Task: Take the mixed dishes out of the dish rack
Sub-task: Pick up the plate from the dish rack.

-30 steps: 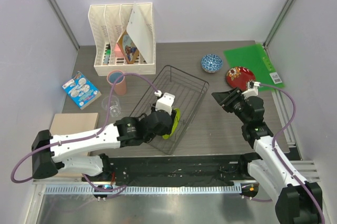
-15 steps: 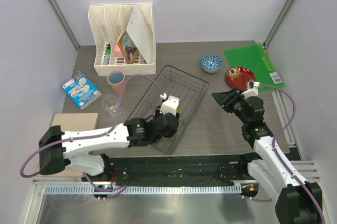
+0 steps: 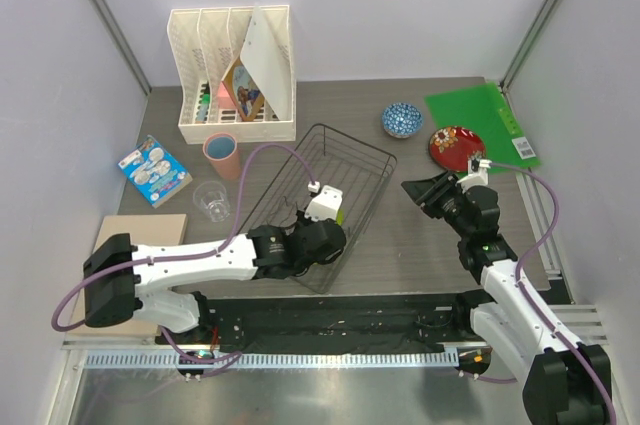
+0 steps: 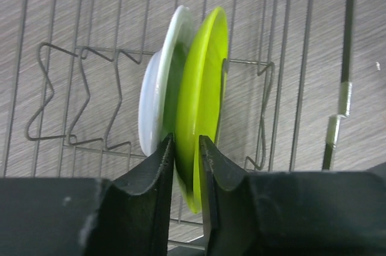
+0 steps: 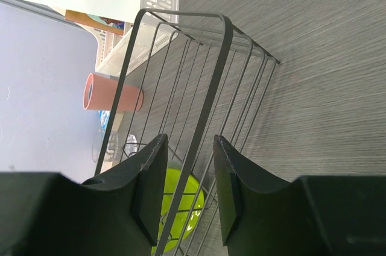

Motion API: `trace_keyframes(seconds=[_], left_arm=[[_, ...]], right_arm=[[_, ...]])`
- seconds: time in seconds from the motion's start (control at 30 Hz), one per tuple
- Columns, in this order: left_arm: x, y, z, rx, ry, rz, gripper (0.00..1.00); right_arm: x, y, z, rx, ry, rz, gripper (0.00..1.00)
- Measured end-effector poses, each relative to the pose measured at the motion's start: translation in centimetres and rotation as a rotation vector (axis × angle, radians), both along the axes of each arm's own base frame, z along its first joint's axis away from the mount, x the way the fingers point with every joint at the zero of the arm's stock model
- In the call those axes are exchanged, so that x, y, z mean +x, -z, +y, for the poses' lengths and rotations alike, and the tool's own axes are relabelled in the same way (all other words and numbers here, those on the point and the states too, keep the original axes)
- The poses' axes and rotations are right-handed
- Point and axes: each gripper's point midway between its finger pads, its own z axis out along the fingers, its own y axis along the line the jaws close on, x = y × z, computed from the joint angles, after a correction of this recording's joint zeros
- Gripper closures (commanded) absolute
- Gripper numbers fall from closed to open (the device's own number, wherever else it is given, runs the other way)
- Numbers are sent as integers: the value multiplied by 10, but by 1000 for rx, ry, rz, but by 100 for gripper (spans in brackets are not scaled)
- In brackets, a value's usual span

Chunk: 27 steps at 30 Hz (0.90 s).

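Observation:
The black wire dish rack lies mid-table. A green plate and a white plate stand on edge side by side in its prongs. My left gripper reaches into the rack. In the left wrist view its fingers are closed on the green plate's lower rim. My right gripper is open and empty, just right of the rack; its wrist view looks through the rack wires. The pink cup and glass tumbler stand left of the rack. The blue bowl and red plate sit at back right.
A white slotted file organizer with papers stands at back left. A green folder lies at back right. A blue packet and a tan block lie along the left side.
My left gripper has moved down inside the rack, over the plates, so the green plate is now mostly hidden from above. The right arm has barely moved.

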Motion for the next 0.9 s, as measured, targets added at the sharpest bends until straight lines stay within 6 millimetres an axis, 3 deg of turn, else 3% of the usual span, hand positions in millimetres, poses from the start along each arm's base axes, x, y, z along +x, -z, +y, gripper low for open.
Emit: trace_keyframes(seconds=[0.03, 0.13, 0.4, 0.7, 0.9], left_arm=[[1, 0, 1, 6, -4, -4, 89], [2, 0, 5, 22, -14, -16, 100], [1, -12, 18, 83, 7, -74, 100], [-2, -58, 23, 59, 65, -216, 100], [-18, -97, 7, 50, 158, -403, 100]], right_arm=[[0, 1, 0, 0, 0, 2, 58], [0, 1, 0, 0, 0, 2, 58], [-1, 0, 0, 0, 0, 1, 59], [-2, -1, 0, 0, 1, -2, 59], [-2, -5, -2, 0, 9, -15, 59]])
